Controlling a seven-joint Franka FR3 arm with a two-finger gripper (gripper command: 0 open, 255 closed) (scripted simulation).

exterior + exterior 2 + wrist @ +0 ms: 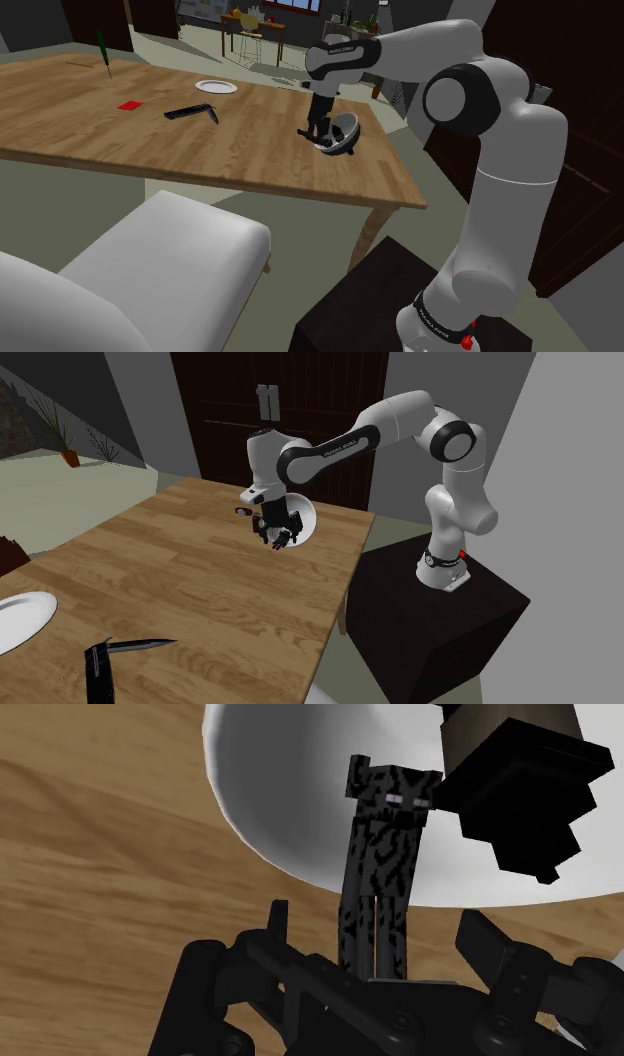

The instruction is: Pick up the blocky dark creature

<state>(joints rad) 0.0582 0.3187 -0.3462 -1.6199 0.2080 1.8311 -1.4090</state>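
Blocky dark creature [380,864]: black, grey-speckled, long-limbed figure with pale eyes. Its legs were between the open fingers of the black gripper [276,535], and its head pointed away from the hand. It was just beside the white bowl [347,128], over the wooden table [150,140] towards the shoulder view's right end.

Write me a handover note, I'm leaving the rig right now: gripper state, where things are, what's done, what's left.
Gripper: low over the table, beside the white bowl; open.
Creature: straight ahead of the gripper, legs at its middle, bowl behind it. Another dark blocky thing is next to it; do not mix them up.
Done: approach to the creature.
Left: close the fingers, then lift the creature off the table.
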